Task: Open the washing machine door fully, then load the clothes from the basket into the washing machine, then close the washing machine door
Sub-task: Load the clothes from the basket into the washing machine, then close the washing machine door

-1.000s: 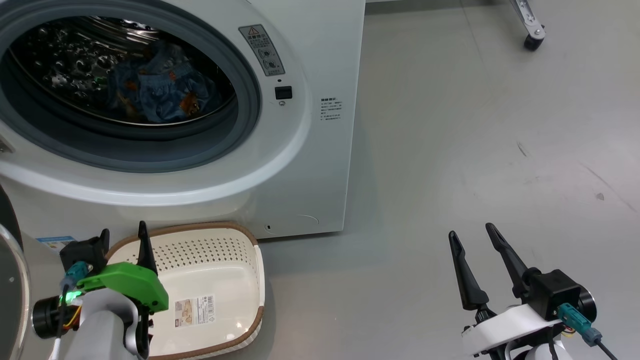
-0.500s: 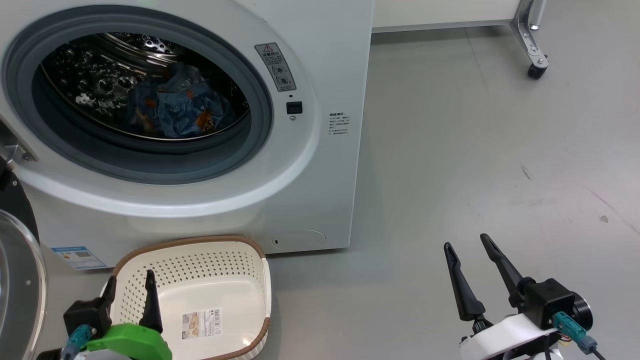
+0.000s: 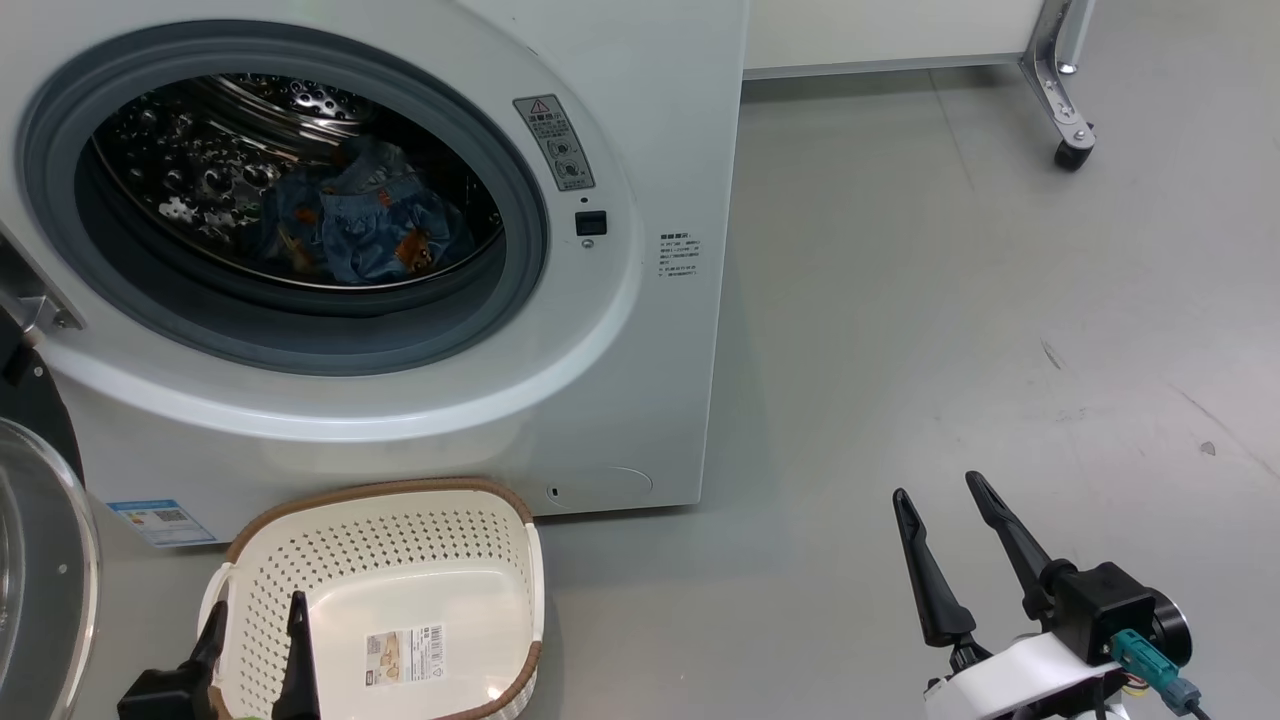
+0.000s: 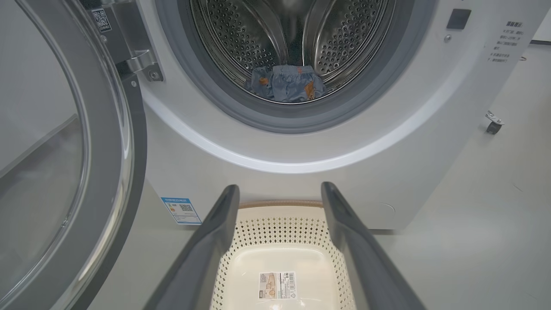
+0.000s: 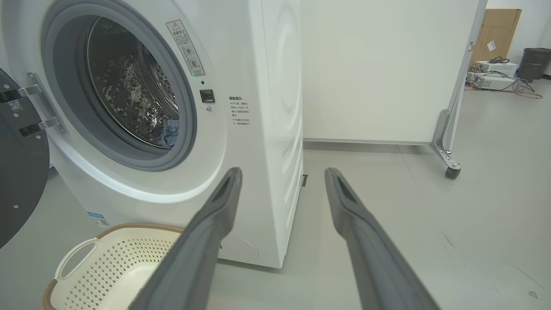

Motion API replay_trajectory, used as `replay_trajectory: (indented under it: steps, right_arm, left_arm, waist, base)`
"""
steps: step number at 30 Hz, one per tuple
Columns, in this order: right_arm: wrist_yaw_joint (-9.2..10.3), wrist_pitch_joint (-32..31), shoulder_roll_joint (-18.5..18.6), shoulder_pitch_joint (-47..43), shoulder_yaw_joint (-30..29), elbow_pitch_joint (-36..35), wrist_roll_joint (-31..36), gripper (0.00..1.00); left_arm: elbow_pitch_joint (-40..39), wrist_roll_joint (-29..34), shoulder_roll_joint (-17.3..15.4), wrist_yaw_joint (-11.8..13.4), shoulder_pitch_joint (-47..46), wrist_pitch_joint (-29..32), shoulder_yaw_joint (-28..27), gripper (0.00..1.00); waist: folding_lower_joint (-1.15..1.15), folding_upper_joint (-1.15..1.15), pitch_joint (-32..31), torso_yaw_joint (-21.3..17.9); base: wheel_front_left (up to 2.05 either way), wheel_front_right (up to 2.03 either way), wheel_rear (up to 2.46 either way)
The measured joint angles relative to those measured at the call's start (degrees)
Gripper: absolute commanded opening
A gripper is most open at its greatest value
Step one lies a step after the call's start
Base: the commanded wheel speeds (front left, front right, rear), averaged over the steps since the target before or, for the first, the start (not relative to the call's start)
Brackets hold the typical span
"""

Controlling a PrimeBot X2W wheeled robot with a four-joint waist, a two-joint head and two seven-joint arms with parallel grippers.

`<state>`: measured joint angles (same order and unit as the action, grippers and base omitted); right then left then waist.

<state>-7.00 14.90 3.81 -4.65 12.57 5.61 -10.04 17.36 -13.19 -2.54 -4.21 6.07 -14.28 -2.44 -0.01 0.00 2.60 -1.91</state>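
Blue with small orange-brown figures: the soft clothes (image 3: 365, 225), down in the shiny steel drum (image 3: 200, 160) of the big white front-loading washing machine (image 3: 650, 400). Swung wide to the left on its metal hinge (image 4: 144, 64), the large round door (image 4: 133, 163) with dark rim and clear glass. Bare inside but for 1 barcode sticker (image 3: 403, 655), the small cream plastic basket (image 3: 385, 520) with holes and a brown rim, on the grey floor (image 3: 900, 300) just in front of the washer.

Looks like 2 steps done (opening, loading) and 1 left: shutting the door.

Spread wide and holding nothing, the left gripper (image 3: 256, 606) over the basket. Same for the right gripper (image 3: 936, 487): fingers apart, nothing between, well off to the side over bare floor.

From the left wrist: hinge and long door edge, mostly cut off in the head view. From the right wrist: more room beyond, with a brown cardboard box (image 5: 495, 34) far back.
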Motion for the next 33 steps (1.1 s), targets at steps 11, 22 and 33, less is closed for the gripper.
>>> replay_trajectory:
  steps: [11, 22, 33]
  right_arm:
    - [-0.01, 0.0, 0.67, -0.52, 0.57, -0.58, 0.15, 1.0]
    - [-0.01, 0.0, 1.29, -0.53, 1.01, -1.09, 0.16, 1.0]
    - [-0.01, 0.0, 1.74, -0.63, -0.08, -1.31, 0.18, 1.0]
  left_arm:
    - [-4.77, 0.68, -0.01, -0.31, 4.14, 0.0, -0.31, 1.0]
    - [-7.59, 0.67, -0.01, -1.3, 6.97, 0.0, -0.59, 1.0]
    - [-8.99, 0.48, -0.01, -1.82, 8.16, 0.0, -1.83, 1.0]
  waist:
    - [0.0, 0.0, -0.49, 0.28]
    - [0.0, 0.0, -0.67, -0.08]
    - [0.0, 0.0, -1.01, -0.73]
  base:
    - [0.0, 0.0, 0.0]
    - [0.0, 0.0, 0.0]
    - [0.0, 0.0, 0.0]
